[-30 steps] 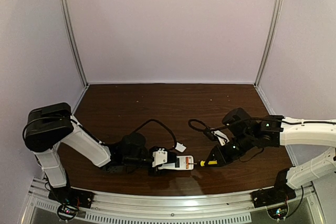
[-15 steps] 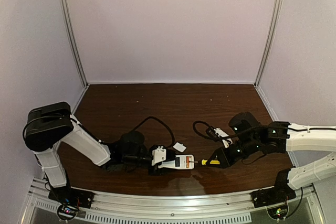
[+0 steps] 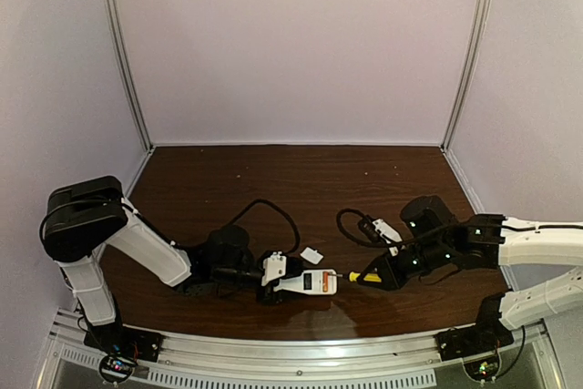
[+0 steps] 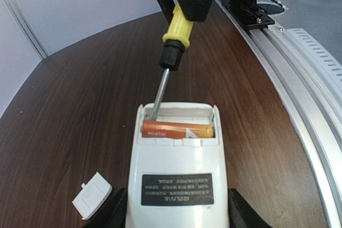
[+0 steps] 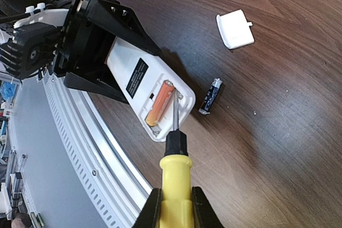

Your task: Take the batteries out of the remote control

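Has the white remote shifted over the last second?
No: the left gripper holds the remote control in about the same place as before.

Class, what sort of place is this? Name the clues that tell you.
Likely a robot test booth: plain pale walls, metal corner posts, two arms mounted at a dark table.
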